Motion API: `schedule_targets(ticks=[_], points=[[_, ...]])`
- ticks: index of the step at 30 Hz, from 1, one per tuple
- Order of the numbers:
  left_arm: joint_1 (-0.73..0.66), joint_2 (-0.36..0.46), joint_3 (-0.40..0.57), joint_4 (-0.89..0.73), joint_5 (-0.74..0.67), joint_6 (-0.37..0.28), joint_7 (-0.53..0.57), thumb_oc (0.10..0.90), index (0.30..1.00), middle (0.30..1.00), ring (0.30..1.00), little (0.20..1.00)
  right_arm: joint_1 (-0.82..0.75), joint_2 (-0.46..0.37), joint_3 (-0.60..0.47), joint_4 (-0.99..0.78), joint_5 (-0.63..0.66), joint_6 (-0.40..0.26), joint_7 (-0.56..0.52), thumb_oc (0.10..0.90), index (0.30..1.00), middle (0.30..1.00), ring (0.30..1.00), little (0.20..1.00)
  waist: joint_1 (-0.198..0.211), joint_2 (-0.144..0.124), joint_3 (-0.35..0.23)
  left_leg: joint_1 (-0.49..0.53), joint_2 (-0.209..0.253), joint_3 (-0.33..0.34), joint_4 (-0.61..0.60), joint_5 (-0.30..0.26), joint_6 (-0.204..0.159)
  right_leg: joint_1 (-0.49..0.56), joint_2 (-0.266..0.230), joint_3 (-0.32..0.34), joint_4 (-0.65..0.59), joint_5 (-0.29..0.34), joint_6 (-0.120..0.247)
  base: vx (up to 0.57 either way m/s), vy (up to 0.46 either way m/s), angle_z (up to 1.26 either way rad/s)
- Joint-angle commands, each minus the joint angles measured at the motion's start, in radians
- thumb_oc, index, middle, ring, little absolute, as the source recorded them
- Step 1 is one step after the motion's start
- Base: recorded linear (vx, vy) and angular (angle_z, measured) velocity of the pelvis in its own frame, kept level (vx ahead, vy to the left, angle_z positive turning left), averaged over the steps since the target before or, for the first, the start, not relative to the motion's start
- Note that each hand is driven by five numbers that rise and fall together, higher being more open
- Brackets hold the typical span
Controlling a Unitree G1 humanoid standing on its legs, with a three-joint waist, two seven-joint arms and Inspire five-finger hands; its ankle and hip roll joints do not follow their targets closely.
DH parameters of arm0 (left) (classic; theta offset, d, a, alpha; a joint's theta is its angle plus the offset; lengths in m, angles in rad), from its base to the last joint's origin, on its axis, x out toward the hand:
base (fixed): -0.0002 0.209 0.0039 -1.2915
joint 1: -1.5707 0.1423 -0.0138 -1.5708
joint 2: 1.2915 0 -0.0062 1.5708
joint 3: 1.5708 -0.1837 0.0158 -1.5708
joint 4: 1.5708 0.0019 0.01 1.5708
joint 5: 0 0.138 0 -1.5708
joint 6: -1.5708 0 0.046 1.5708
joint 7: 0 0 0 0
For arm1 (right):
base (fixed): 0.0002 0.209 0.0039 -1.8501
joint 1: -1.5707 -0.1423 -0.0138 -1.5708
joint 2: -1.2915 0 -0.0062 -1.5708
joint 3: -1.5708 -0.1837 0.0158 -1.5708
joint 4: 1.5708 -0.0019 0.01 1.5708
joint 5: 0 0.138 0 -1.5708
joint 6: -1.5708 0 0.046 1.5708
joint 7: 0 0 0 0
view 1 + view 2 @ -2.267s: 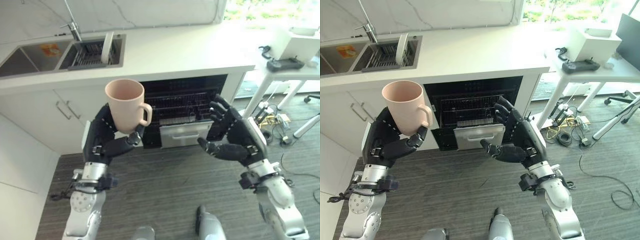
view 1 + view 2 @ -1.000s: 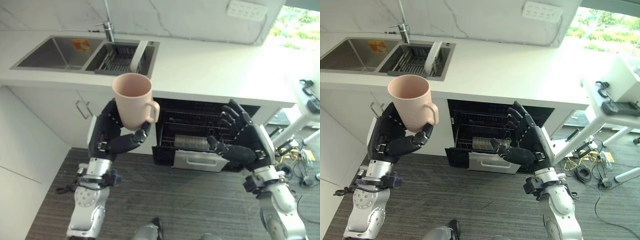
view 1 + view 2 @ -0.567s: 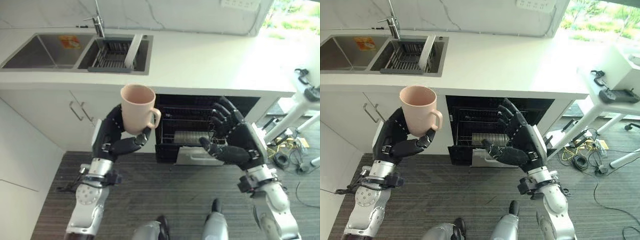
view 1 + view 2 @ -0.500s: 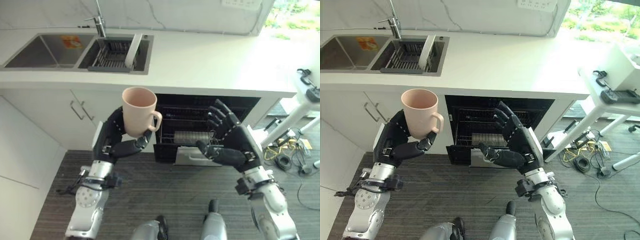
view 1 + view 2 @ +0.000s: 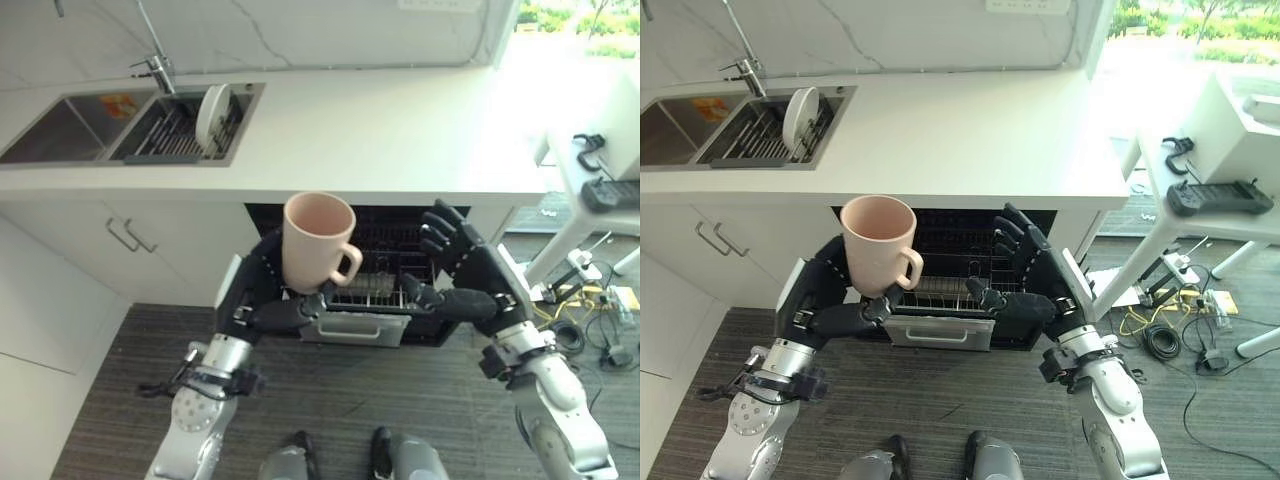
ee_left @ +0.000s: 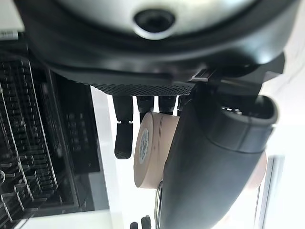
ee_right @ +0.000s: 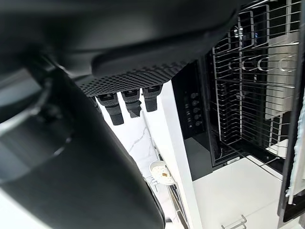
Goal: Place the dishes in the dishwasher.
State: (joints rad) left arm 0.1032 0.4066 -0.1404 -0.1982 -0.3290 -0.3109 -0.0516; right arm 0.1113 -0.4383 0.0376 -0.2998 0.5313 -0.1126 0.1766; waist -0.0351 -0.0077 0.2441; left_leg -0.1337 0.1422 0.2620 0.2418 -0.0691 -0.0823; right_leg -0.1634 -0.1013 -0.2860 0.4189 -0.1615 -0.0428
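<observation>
A: Where is the mug (image 5: 317, 238) at this moment?

B: In the left hand (image 5: 262, 296), upright and mouth up, with fingers and thumb curled round its lower body and the handle turned toward the right hand (image 5: 470, 287). It hangs in front of the open dishwasher (image 5: 945, 262), under the white counter (image 5: 400, 130).

A: And the right hand?

B: Fingers spread, holding nothing, raised just before the pulled-out wire rack (image 5: 385, 285).

A: So which step is this?

B: Carrying, I'd judge. The mug is not yet in the rack. A white plate (image 5: 211, 108) stands in the drainer (image 5: 765, 135) in the sink, so more dishes wait.

A: What does the next move need?

B: Lowering the mug forward to a free spot among the tines, probably tipping it mouth down, and keeping the handle clear of the wires.
</observation>
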Motion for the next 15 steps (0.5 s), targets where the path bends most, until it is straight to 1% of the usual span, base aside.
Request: schedule_targets(ticks=[1,3,5,6,9,10,11,15], points=[[-0.102,0.001,0.052,-0.071,0.049,-0.165,0.071,0.4,0.3,0.3,0.3,0.3,-0.086,0.002,-0.013,-0.065,0.048,-0.096,0.025,0.8,0.9,0.9,0.9,0.9,-0.013,0.006,-0.069,0.023,0.013,-0.08,0.058,-0.091,-0.01,0.079,-0.071,0.037,-0.119,-0.02,0.16,0.05,0.105,-0.11],[-0.12,0.008,0.043,-0.046,0.058,-0.166,0.077,0.4,0.3,0.3,0.3,0.3,-0.083,0.006,-0.016,-0.063,0.09,-0.096,0.045,0.8,0.9,0.9,0.9,0.9,-0.023,0.005,-0.081,0.028,0.029,-0.061,0.058,-0.1,-0.012,0.086,-0.074,0.026,-0.119,-0.025,0.164,0.04,0.068,-0.21],[-0.121,0.008,0.043,-0.045,0.058,-0.166,0.077,0.4,0.3,0.3,0.3,0.3,-0.083,0.006,-0.017,-0.063,0.09,-0.096,0.045,0.8,0.9,0.9,0.9,0.9,-0.023,0.005,-0.08,0.028,0.029,-0.061,0.058,-0.1,-0.012,0.086,-0.073,0.026,-0.119,-0.025,0.164,0.04,0.03,-0.01],[-0.15,0.01,0.019,-0.016,0.08,-0.162,0.084,0.4,0.3,0.3,0.3,0.3,-0.082,0.025,-0.008,-0.07,0.125,-0.091,0.055,0.8,0.9,0.9,0.9,0.9,-0.026,-0.003,-0.094,0.035,0.033,-0.061,0.058,-0.114,-0.012,0.097,-0.08,0.014,-0.119,-0.026,0.171,0.06,0.037,0.09],[-0.152,0.01,0.018,-0.014,0.081,-0.163,0.085,0.4,0.3,0.3,0.3,0.3,-0.081,0.026,-0.009,-0.07,0.126,-0.091,0.056,0.8,0.9,0.9,0.9,0.9,-0.027,-0.003,-0.094,0.035,0.033,-0.062,0.058,-0.114,-0.012,0.098,-0.08,0.013,-0.119,-0.026,0.172,0.04,0.034,0.04],[-0.179,0.013,-0.005,0.023,0.125,-0.199,0.097,0.4,0.3,0.3,0.3,0.3,-0.1,0.04,0.008,-0.056,0.157,-0.086,0.049,0.8,0.9,0.9,0.9,0.9,-0.027,-0.011,-0.1,0.054,0.027,-0.062,0.058,-0.132,-0.005,0.107,-0.087,0.019,-0.119,-0.023,0.18,0.14,0.135,0.12],[-0.199,0.016,-0.031,0.035,0.159,-0.203,0.098,0.4,0.3,0.3,0.3,0.3,-0.123,0.068,0.031,-0.042,0.206,-0.054,0.042,0.8,0.9,0.9,0.9,0.9,-0.026,-0.016,-0.108,0.066,0.026,-0.047,0.058,-0.141,0.008,0.11,-0.098,0.026,-0.119,-0.018,0.187,0.15,0.146,0.06],[-0.217,0.019,-0.06,0.048,0.184,-0.198,0.105,0.4,0.3,0.3,0.3,0.3,-0.134,0.091,0.061,-0.037,0.221,-0.039,0.052,0.8,0.9,0.9,0.9,0.9,-0.021,-0.022,-0.111,0.077,0.015,-0.045,0.058,-0.155,0.022,0.115,-0.103,0.044,-0.119,-0.013,0.193,0.06,0.064,-0.11]])
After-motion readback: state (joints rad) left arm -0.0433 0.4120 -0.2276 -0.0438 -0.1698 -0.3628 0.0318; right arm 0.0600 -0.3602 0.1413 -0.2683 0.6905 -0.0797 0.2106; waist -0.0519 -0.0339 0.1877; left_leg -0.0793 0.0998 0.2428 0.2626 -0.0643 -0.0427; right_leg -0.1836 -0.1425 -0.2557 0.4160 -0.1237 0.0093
